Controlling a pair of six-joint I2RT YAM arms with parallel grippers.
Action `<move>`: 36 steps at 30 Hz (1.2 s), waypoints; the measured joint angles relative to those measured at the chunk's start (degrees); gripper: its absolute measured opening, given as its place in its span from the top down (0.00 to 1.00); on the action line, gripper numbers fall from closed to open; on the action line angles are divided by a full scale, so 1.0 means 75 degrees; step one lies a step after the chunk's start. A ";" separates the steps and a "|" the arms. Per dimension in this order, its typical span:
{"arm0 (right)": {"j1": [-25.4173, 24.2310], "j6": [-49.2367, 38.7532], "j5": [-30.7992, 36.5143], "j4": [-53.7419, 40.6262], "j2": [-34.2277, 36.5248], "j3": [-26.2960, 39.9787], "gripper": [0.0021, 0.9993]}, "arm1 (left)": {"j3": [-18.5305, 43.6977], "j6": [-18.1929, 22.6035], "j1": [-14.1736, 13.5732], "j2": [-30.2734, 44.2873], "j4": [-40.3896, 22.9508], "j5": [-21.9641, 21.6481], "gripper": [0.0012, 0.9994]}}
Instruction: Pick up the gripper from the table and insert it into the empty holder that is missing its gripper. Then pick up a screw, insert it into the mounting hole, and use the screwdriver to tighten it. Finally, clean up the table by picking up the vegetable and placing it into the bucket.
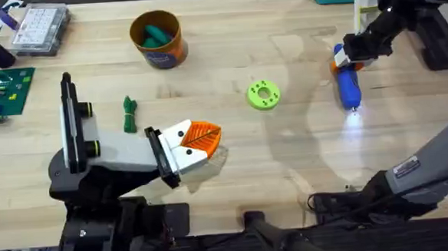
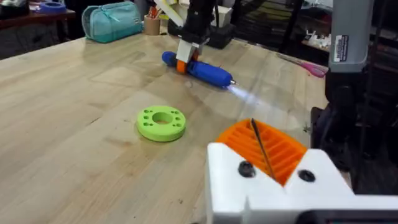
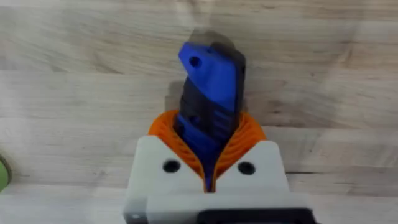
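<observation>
The blue screwdriver lies on the table at the right, its tip light glowing on the wood. My right gripper is shut on its rear end, and the blue body sits between the orange pads. The left wrist view shows it farther off. The dark green vegetable lies on the table left of centre, just behind my left gripper, which is shut. The orange bucket stands at the back with green pieces inside. The holder and screw are out of view.
A lime-green disc with a centre hole lies mid-table between the two grippers. A clear compartment box and a green circuit board sit at the far left. A teal bag stands at the back edge.
</observation>
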 joint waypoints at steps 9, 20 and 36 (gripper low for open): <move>0.0006 0.0143 0.0003 -0.0009 -0.0011 0.0008 0.97 | 0.0000 0.0000 0.0000 -0.0003 0.0000 0.0003 1.00; 0.0086 0.0864 -0.0154 -0.0371 -0.1192 0.0548 0.97 | 0.0000 0.0000 0.0002 -0.0001 0.0000 0.0001 1.00; 0.0230 0.1397 -0.1339 -0.0295 -0.2561 0.3151 0.97 | 0.0000 0.0000 0.0000 -0.0003 0.0000 0.0002 1.00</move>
